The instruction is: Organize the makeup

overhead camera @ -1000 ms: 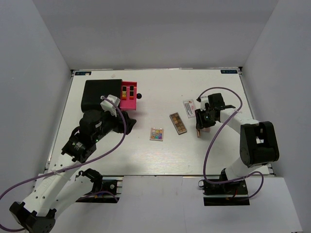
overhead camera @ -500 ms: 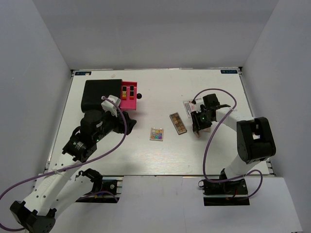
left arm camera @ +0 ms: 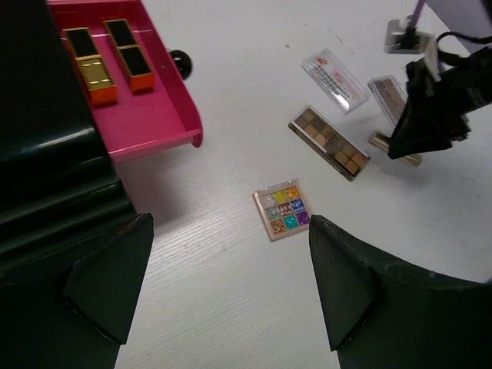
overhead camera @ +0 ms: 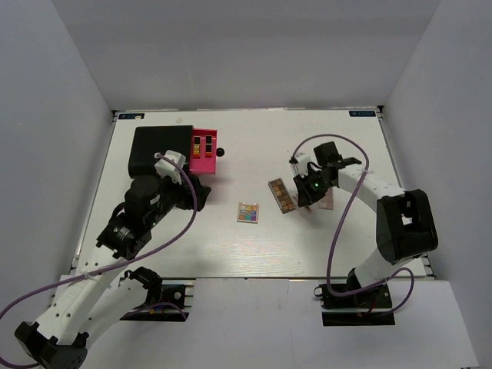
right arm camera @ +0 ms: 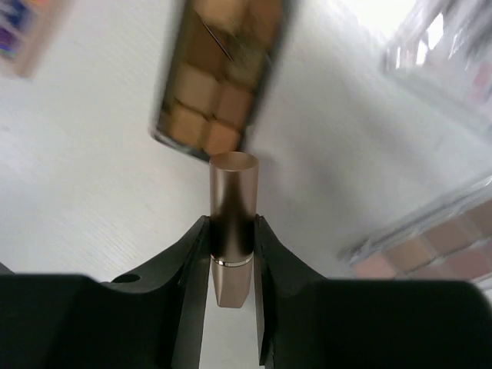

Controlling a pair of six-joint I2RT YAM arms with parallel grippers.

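the right gripper (right arm camera: 231, 238) squeezes the rose-gold tube (right arm camera: 233, 192) near the long brown palette (right arm camera: 219, 77). the left gripper (left arm camera: 227, 288) is spread wide, holding nothing.

Bare bench (overhead camera: 254, 250) runs along the near side and between the square palette (overhead camera: 247, 212) and the pink drawer (overhead camera: 204, 159). The right gripper (overhead camera: 306, 197), clamped on the tube (right arm camera: 232, 204), sits crowded: the long palette (overhead camera: 282, 195) is just left, the flat case (overhead camera: 327, 201) just right, and the packet (left arm camera: 335, 75) behind. The black box (overhead camera: 157, 146) fills the far-left corner.
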